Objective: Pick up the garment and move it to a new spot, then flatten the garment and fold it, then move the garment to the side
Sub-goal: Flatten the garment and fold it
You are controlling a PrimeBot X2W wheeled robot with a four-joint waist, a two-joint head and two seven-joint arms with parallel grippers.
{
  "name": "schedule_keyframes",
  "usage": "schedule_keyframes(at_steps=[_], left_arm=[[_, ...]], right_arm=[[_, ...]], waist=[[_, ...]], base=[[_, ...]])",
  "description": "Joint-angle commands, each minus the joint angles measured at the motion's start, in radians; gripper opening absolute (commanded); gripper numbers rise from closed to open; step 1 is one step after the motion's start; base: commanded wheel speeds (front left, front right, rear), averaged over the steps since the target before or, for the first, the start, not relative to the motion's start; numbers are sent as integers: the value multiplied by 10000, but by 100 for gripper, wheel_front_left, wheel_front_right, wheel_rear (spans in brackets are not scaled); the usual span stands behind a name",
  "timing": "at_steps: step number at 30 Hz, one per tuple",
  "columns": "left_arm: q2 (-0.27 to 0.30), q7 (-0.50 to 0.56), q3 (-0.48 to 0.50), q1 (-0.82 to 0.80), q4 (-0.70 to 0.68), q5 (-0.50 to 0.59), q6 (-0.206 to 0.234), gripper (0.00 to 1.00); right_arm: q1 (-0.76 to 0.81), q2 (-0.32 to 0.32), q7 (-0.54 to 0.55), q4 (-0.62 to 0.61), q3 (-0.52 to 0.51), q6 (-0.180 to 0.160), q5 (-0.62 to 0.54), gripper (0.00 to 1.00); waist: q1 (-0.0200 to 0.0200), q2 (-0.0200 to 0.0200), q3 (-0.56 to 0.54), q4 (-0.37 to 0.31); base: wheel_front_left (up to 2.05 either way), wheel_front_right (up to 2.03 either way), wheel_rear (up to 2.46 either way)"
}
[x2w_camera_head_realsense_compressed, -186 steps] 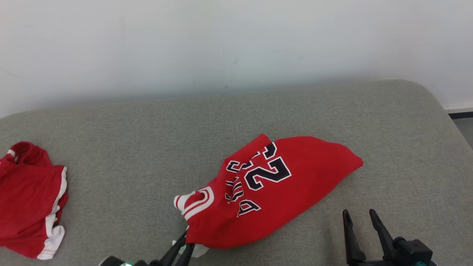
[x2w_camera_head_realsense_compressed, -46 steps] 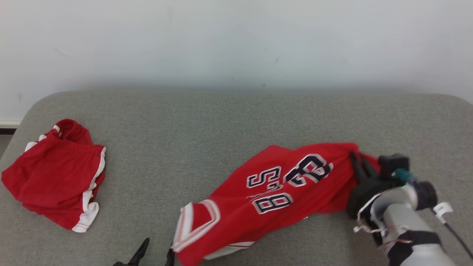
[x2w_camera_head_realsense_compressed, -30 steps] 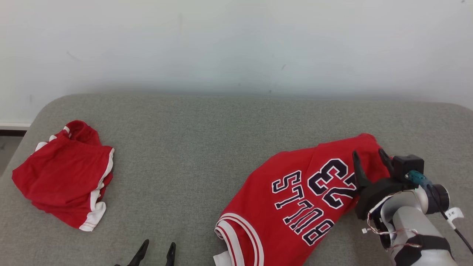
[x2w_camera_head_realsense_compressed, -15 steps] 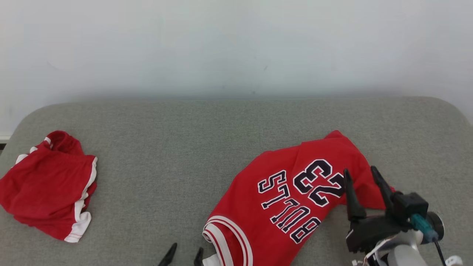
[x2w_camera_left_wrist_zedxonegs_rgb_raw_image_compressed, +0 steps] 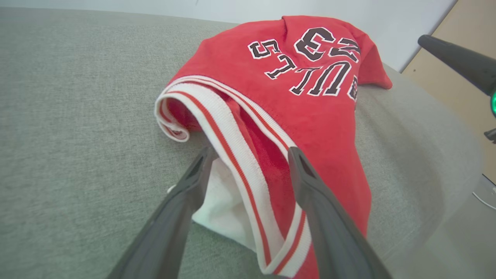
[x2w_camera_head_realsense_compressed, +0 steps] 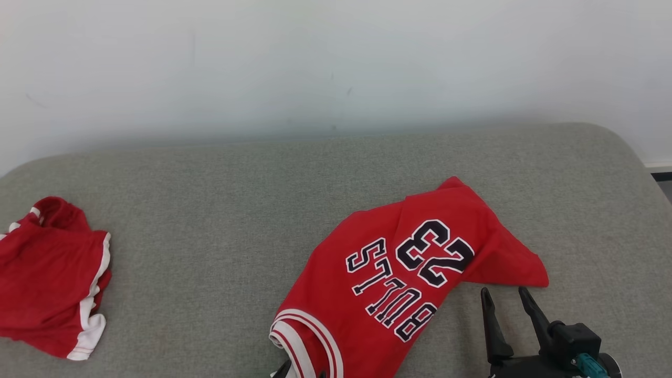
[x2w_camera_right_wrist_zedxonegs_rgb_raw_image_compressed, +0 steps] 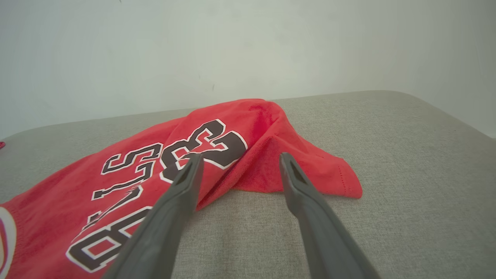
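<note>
The garment [x2w_camera_head_realsense_compressed: 399, 273] is a red jersey with dark "23" lettering, lying crumpled on the grey cushion, collar end toward me. My right gripper [x2w_camera_head_realsense_compressed: 503, 294] stands open just short of the jersey's right corner, nothing between its fingers; the right wrist view shows the right gripper [x2w_camera_right_wrist_zedxonegs_rgb_raw_image_compressed: 240, 157] facing that folded corner of the garment [x2w_camera_right_wrist_zedxonegs_rgb_raw_image_compressed: 267, 170]. In the head view my left gripper [x2w_camera_head_realsense_compressed: 302, 371] barely shows at the bottom edge. In its own wrist view the left gripper [x2w_camera_left_wrist_zedxonegs_rgb_raw_image_compressed: 251, 152] is open, its fingers either side of the white-and-red trimmed edge of the garment [x2w_camera_left_wrist_zedxonegs_rgb_raw_image_compressed: 310, 100].
A second red piece, shorts with white trim [x2w_camera_head_realsense_compressed: 47, 278], lies bunched at the far left of the grey cushion [x2w_camera_head_realsense_compressed: 210, 210]. A white wall runs behind. The cushion's rounded right end [x2w_camera_head_realsense_compressed: 630, 157] drops off to the floor.
The head camera has shifted. My right gripper has drawn back off the jersey toward the near edge, still open. My left gripper has come up to the jersey's trimmed edge.
</note>
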Motion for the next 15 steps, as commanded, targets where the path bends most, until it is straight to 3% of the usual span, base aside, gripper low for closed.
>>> schedule_keyframes(at_steps=[1, 9, 10, 11, 12, 13, 15], left_arm=[[14, -29, -21, -162, 38, -110, 9, 100], [-45, -29, -139, -609, 591, -269, 9, 100], [-70, -29, -114, -713, 629, -329, 9, 82], [-88, -29, -19, -729, 744, -413, 9, 31], [-82, -29, 46, -727, 930, -407, 12, 17], [-105, -31, 128, -778, 888, -401, 12, 22], [-119, -29, 220, -719, 751, -312, 11, 65]], right_arm=[[101, 18, -13, -7, 5, 13, 44, 100], [176, 58, -11, 53, 86, 13, 179, 100], [168, 59, -11, 57, 104, 13, 213, 100], [161, 59, -13, 63, 100, 13, 229, 100], [154, 55, -11, 82, 110, 13, 249, 100], [160, 55, -11, 62, 115, 13, 284, 100], [212, 58, -11, 24, 91, 13, 330, 100]], waist=[[1, 0, 13, -87], [1, 0, 30, -347], [1, 0, 42, -368], [1, 0, 46, -384], [1, 0, 51, -412], [1, 0, 58, -431], [1, 0, 68, -446]], base=[[0, 0, 0], [0, 0, 0], [0, 0, 0], [0, 0, 0], [0, 0, 0], [0, 0, 0], [0, 0, 0]])
